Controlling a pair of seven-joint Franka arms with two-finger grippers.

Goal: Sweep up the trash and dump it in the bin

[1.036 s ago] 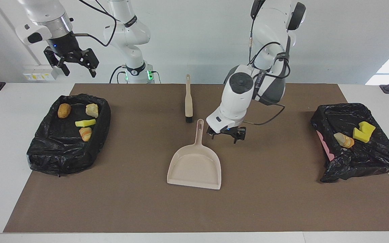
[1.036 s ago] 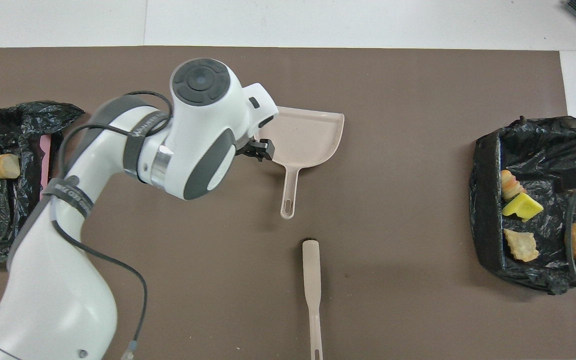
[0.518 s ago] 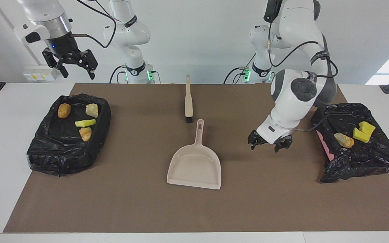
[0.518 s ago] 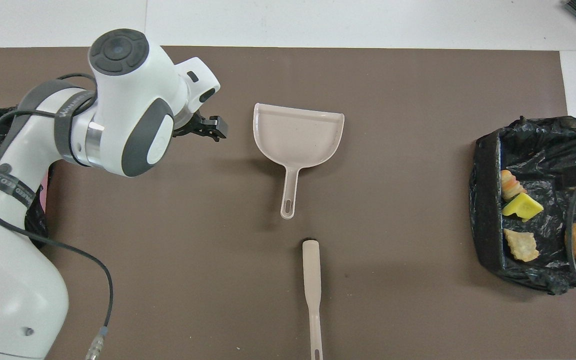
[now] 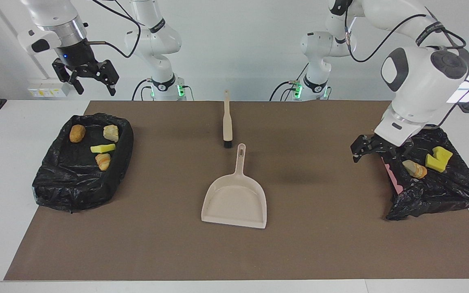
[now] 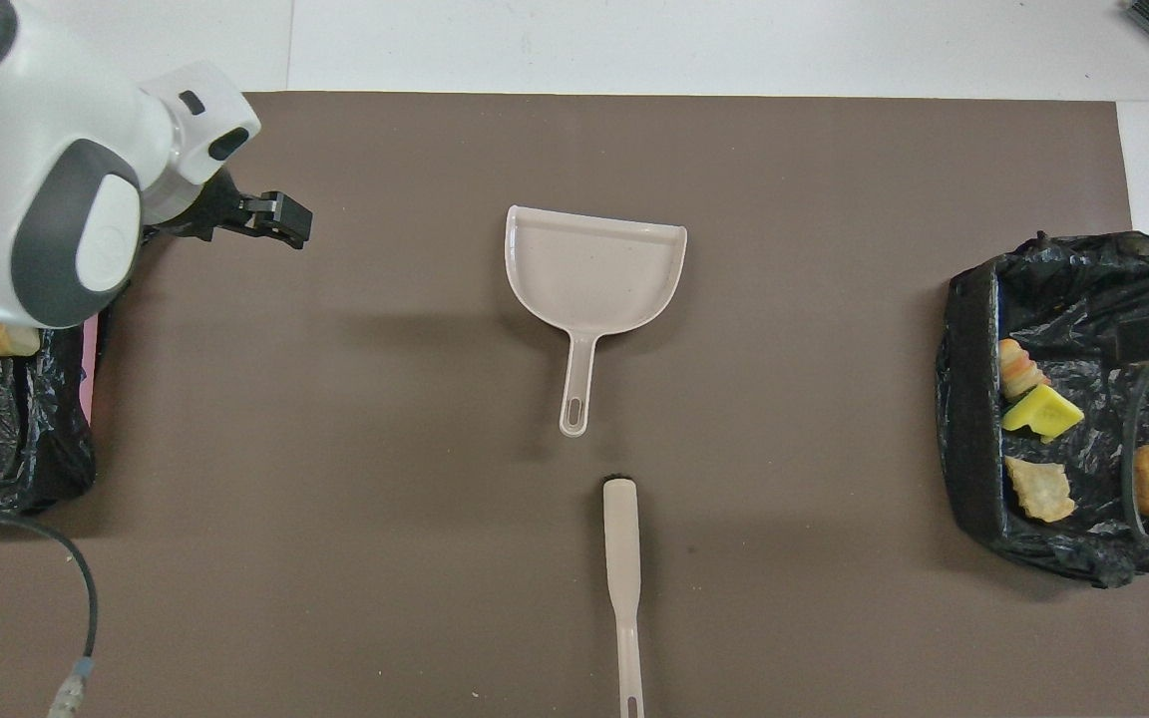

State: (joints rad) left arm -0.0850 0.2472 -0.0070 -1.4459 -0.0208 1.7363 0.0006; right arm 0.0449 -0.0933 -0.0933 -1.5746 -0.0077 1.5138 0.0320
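Note:
The trash lies in two black-bagged bins. The bin (image 5: 75, 191) at the right arm's end holds a brown lump (image 5: 77, 133), a tan lump (image 5: 110, 132), a yellow sponge (image 5: 102, 148) and an orange lump (image 5: 103, 161); all show in the overhead view too. The bin (image 5: 434, 195) at the left arm's end holds a tan-orange lump (image 5: 415, 169) and a yellow sponge (image 5: 438, 158). My left gripper (image 5: 371, 152) is open and empty, over the mat beside that bin's rim. My right gripper (image 5: 92, 81) is open and empty, raised over the other bin's robot-side edge.
A beige dustpan (image 5: 236, 199) lies empty at the middle of the brown mat (image 5: 157, 244), handle toward the robots. A beige brush (image 5: 227, 120) lies just nearer to the robots, in line with it. A pink patch (image 5: 391, 175) shows at the left-end bin's wall.
My left arm has swung away from beside the dustpan's handle toward its own end of the table and risen, reaching the bin there. The right arm has hardly moved.

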